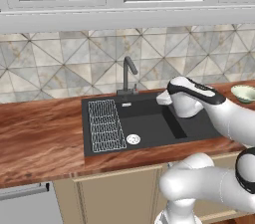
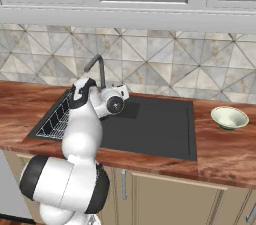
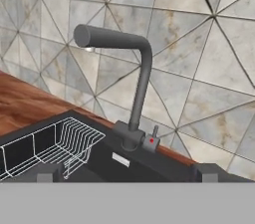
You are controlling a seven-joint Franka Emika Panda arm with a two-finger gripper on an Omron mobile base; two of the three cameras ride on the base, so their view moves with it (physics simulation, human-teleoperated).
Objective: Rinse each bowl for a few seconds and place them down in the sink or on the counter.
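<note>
The gripper [image 3: 127, 172] hangs low over the back of the sink [image 1: 149, 123] with its jaws spread wide and nothing between them, its camera aimed at the dark grey faucet [image 3: 133, 76] just ahead. The likeliest trouble from here is a knock: the faucet's neck and its small lever with the red dot [image 3: 153, 138] stand close in front of the fingers, and a careless forward move could strike them. The white wire rack [image 1: 105, 125] sits in the left part of the basin, another thing to snag on. The pale bowl [image 2: 229, 117] rests upright on the counter [image 2: 225, 149] well to the right of the sink, so reaching it means swinging the arm across the basin. I see only this one bowl; where the darker one lies I cannot tell.
</note>
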